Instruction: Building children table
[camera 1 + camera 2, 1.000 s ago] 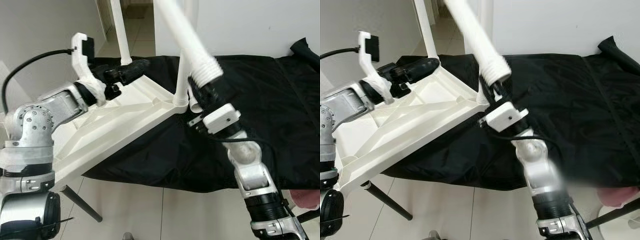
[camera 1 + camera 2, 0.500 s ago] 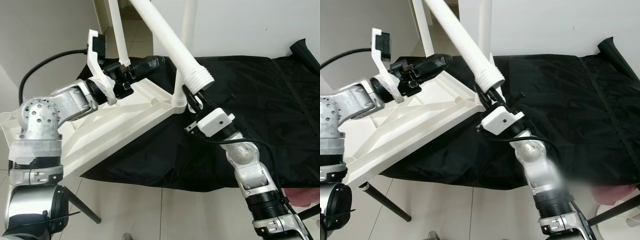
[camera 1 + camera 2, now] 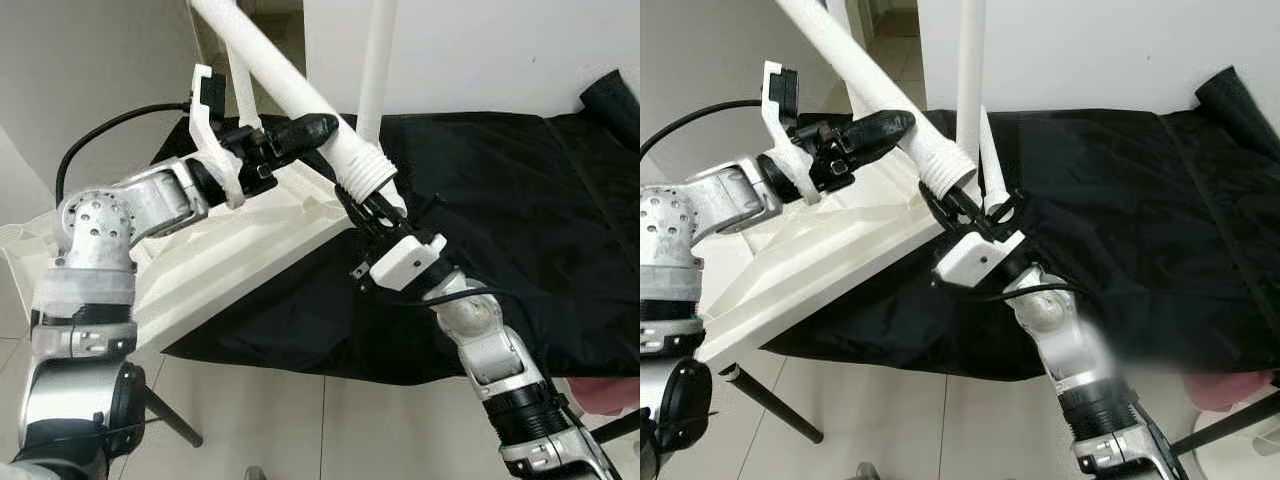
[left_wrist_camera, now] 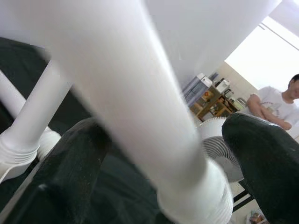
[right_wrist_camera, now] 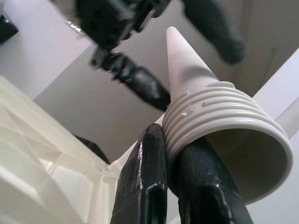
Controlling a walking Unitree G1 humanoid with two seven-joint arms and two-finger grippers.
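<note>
The right pincer [image 3: 372, 208] was clenched on the loose white plastic table leg [image 3: 290, 85] just at its ribbed threaded end [image 3: 948, 172], gripping the rim. The leg's long axis ran up and away toward the robot's left, threaded end lowest. The left pincer [image 3: 300, 128] reached in from the left, its fingers spread either side of the shaft, not closed on it. Just below sat the overturned white plastic tabletop [image 3: 215, 265], ribbed underside up, resting partly on the black-covered table [image 3: 520, 220], with upright legs [image 3: 375, 70] already seated at its corner. The open sockets looked to lie at the tabletop's left corners, so the left arm was the nearer one, and the leg would need swinging upright.
</note>
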